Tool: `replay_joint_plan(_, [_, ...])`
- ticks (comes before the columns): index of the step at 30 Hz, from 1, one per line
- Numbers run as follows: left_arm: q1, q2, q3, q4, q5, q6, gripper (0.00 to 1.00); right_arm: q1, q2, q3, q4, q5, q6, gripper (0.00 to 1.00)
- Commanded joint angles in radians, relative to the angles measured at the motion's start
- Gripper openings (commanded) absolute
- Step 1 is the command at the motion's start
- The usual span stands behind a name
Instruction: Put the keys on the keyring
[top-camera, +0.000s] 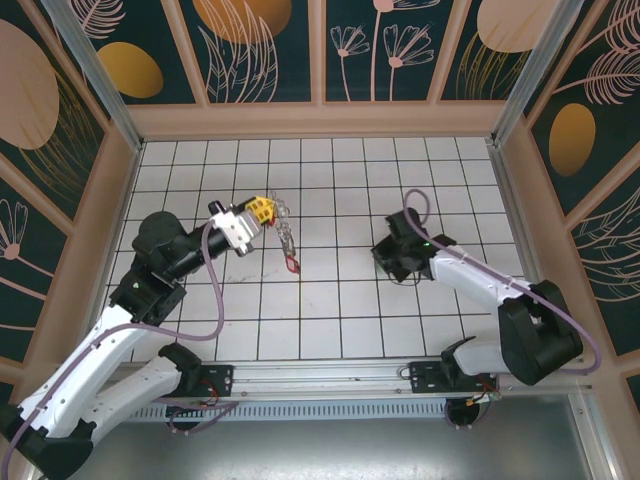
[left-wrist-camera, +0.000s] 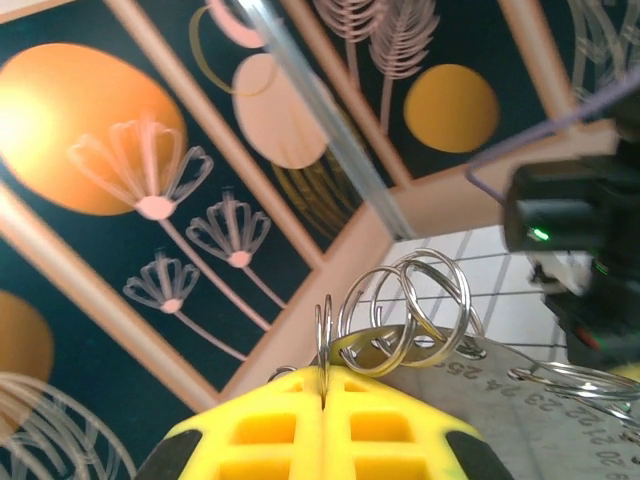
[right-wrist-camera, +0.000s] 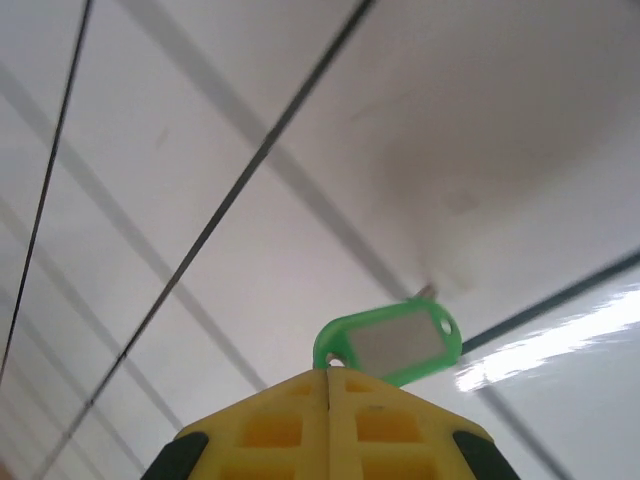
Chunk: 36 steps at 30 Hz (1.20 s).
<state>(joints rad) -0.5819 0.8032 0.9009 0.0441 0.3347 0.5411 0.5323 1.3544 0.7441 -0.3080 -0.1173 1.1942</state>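
Left gripper is clamped on a metal split ring, a red tag dangling below, while the right gripper pinches a green key tag.

A white tiled table, crossed by thin dark lines.

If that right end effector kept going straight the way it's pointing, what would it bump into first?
Probably the white tiled floor. The green key tag pinched in the right end effector sticks out ahead, so it would touch first.
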Motion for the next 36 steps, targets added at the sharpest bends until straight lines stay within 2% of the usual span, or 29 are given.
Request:
replay_joint_plan(1, [0.016, 0.018, 0.107, 0.004, -0.138, -0.061, 0.0, 0.091, 0.082, 0.002, 0.252, -0.142, -0.123, 0.0])
replay_joint_plan(5, [0.038, 0.025, 0.147, 0.004, -0.22, -0.07, 0.0, 0.222, 0.241, 0.149, 0.281, -0.199, -0.231, 0.0])
replay_joint_plan(9, [0.062, 0.027, 0.176, -0.021, -0.213, -0.076, 0.0, 0.31, 0.462, 0.313, 0.405, -0.447, -0.278, 0.0])
replay_joint_plan(12, [0.068, 0.021, 0.185, -0.026, -0.22, -0.076, 0.0, 0.374, 0.629, 0.499, 0.361, -0.519, -0.322, 0.0])
replay_joint_plan(15, [0.07, 0.006, 0.187, -0.041, -0.234, -0.064, 0.0, 0.394, 0.747, 0.69, 0.235, -0.555, -0.378, 0.0])
replay_joint_plan(19, [0.071, -0.022, 0.18, -0.056, -0.226, -0.049, 0.0, 0.393, 0.806, 0.748, 0.256, -0.609, -0.342, 0.0])
replay_joint_plan(23, [0.071, -0.038, 0.16, -0.069, -0.206, -0.036, 0.0, 0.375, 0.85, 0.742, 0.243, -0.593, -0.337, 0.0])
replay_joint_plan(28, [0.071, -0.045, 0.131, -0.074, -0.158, -0.036, 0.0, 0.362, 0.892, 0.772, 0.066, -0.424, -0.452, 0.0])
replay_joint_plan(36, [0.071, -0.048, 0.098, -0.063, -0.066, -0.048, 0.0, 0.35, 0.881, 0.727, 0.095, -0.346, -0.483, 0.0])
